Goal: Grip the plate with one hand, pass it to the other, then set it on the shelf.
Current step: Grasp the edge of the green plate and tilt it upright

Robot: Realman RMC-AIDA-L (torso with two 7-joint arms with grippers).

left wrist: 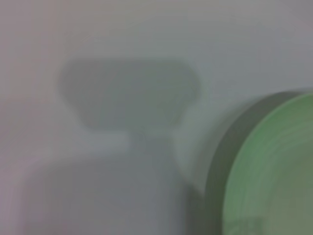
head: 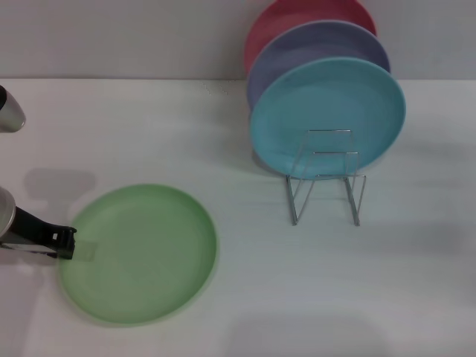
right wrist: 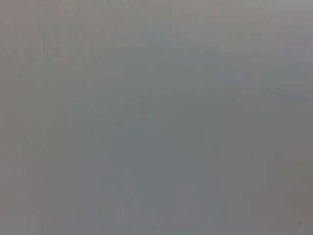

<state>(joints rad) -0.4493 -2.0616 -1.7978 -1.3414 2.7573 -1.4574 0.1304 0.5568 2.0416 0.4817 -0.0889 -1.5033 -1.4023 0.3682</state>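
Green plate (head: 141, 253) flat near the worktop's (head: 416, 282) left edge, left gripper (head: 71, 244) at its rim — grip unclear, wire rack (head: 326, 178) well apart.

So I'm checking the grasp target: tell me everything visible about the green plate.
The green plate is round, shallow, matte light green, plastic-looking, with a low raised rim. It lies flat on the white table, on the robot's left, apart from the wire rack. The left gripper meets its left edge.

The left gripper (head: 71, 243) is cut off at the head view's left edge, its grip on the plate (head: 141, 253) undeterminable. The pink plate (head: 297, 18) is largely hidden behind the lavender plate (head: 312, 48). Only blur is shown in the right wrist view.
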